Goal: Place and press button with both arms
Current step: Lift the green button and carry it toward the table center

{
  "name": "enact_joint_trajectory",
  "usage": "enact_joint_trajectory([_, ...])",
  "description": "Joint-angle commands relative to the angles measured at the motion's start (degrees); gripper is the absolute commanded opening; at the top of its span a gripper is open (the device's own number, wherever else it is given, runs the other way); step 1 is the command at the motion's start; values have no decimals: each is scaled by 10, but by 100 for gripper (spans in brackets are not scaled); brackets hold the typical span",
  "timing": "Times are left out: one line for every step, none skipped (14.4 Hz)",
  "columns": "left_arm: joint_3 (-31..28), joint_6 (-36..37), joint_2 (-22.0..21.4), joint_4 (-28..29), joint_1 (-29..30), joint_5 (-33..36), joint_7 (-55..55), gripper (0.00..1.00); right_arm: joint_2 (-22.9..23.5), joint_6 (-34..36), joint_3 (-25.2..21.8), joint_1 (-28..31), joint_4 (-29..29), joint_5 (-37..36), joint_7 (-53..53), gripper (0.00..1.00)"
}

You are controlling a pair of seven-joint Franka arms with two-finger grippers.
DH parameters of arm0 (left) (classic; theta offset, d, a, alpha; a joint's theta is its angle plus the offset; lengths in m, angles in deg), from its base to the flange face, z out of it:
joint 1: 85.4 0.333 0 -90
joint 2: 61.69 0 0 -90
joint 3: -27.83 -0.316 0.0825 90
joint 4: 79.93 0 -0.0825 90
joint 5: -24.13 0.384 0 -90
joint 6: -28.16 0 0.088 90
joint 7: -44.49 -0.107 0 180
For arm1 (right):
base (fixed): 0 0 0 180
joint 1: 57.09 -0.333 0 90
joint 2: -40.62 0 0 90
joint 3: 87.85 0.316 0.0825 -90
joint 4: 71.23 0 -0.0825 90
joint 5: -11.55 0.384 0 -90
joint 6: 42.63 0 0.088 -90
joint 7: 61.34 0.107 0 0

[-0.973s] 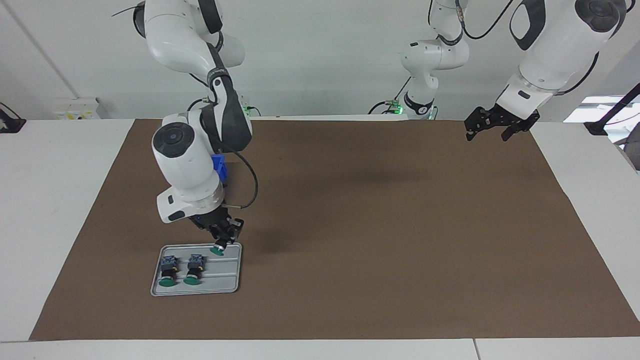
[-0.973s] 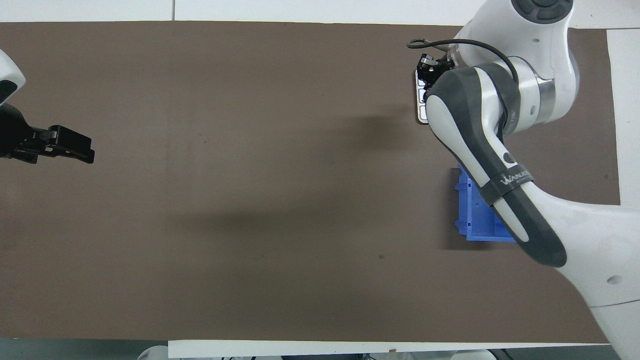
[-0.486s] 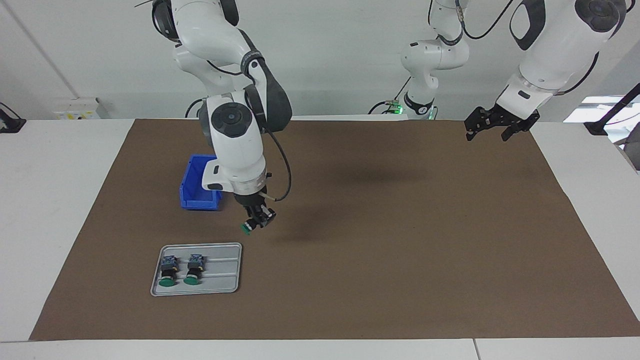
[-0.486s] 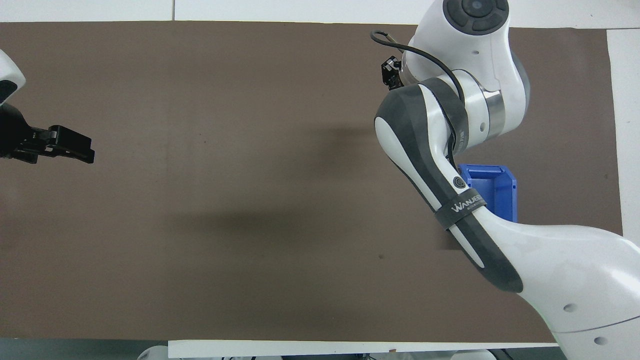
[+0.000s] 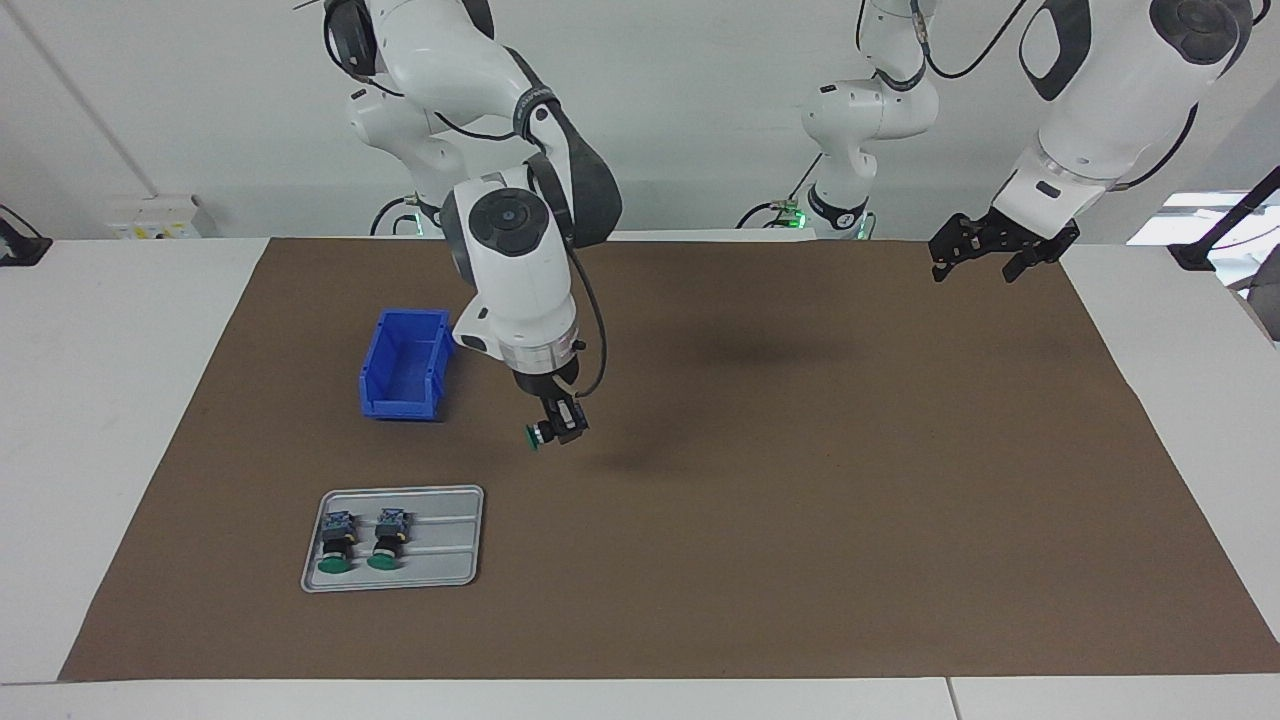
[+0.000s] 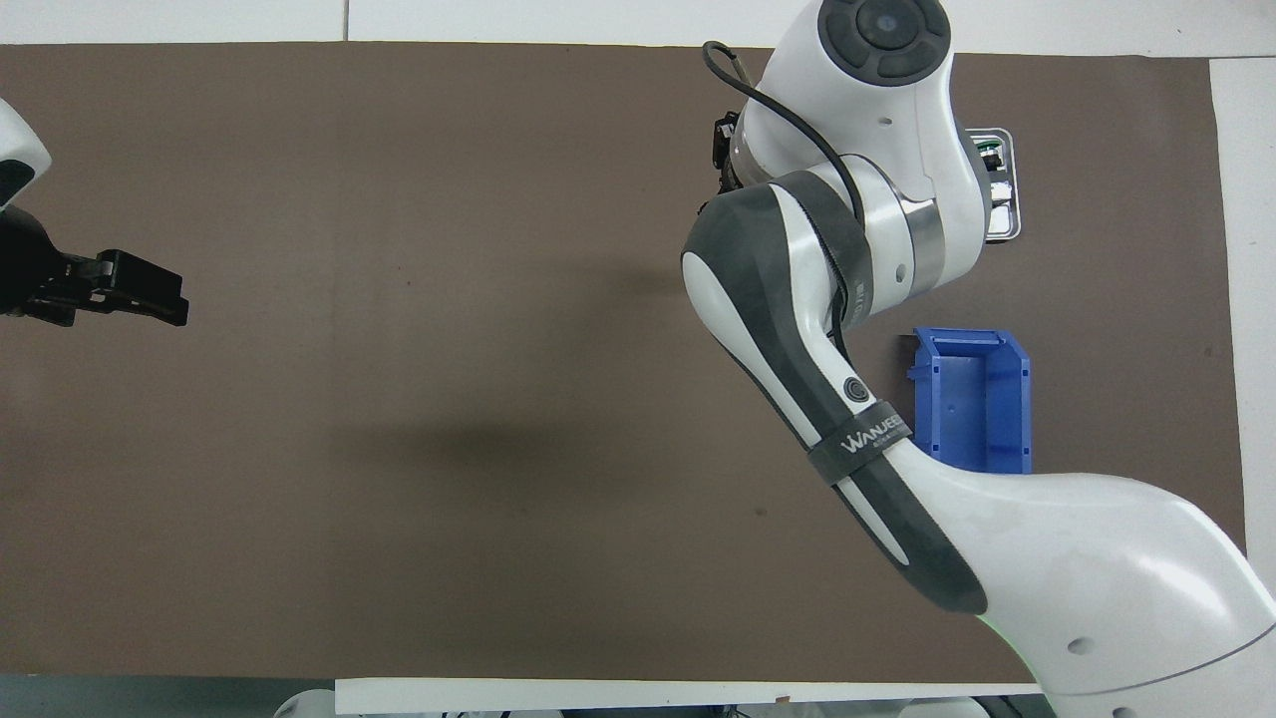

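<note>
**A:** Right gripper (image 5: pixel 556 428) was clamped on the button (image 5: pixel 541 434), fingers about half open around its body, green cap sticking out sideways toward the right arm's end of the table. It hung in the air over bare brown mat (image 5: pixel 760 480), between the blue bin (image 5: pixel 405 364) and the tray (image 5: pixel 395 538) but further toward the table's middle than either. A shadow lay on the mat just beside it.

**B:** Did overhead confirm that?

**A:** No. From above, the right arm's wrist and forearm covered the grip; only a scrap of black gripper (image 6: pixel 720 158) showed at the wrist's edge, and the held button was hidden. Only the facing view showed the hold.

**B:** The tray?

**A:** Facing view showed it whole: grey, with two more buttons (image 5: pixel 362 538) lying side by side at the half toward the right arm's end, caps pointing away from the robots. Overhead showed only one corner of the tray (image 6: pixel 1007 184) past the arm, with a bit of green in it.

**B:** Bin?

**A:** It sat nearer to the robots than the tray. Overhead showed the bin (image 6: pixel 972 399) partly covered by the forearm.

**B:** Left arm?

**A:** Waiting. Left gripper (image 5: pixel 985 257) was up over the middle of the mat's edge at the left arm's end, jaws spread wide and holding nothing. Overhead showed the same gripper (image 6: pixel 130 294) only as a black profile at the frame edge, so the gap didn't show there.
</note>
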Motion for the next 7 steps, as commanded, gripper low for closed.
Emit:
enact_joint_trajectory([0, -9, -4, 6, 3, 4, -7, 100, 16, 2, -38, -47, -22, 33, 54, 4])
enact_joint_trajectory([1, -9, -4, 6, 3, 4, -7, 100, 16, 1, -50, -61, -22, 48, 70, 4])
enact_joint_trajectory([1, -9, -4, 6, 3, 4, -6, 100, 18, -3, -63, -77, -22, 67, 84, 4])
enact_joint_trajectory([1, -9, -4, 6, 3, 4, -6, 100, 20, -7, -77, -93, -21, 82, 94, 4])
enact_joint_trajectory([1, -9, -4, 6, 3, 4, -6, 100, 20, -7, -88, -107, -21, 88, 96, 4])
enact_joint_trajectory([0, -9, -4, 6, 3, 4, -7, 100, 27, -5, -91, -121, -19, 88, 95, 4])
enact_joint_trajectory([1, -9, -4, 6, 3, 4, -6, 100, 31, -7, -90, -123, -17, 88, 94, 4])
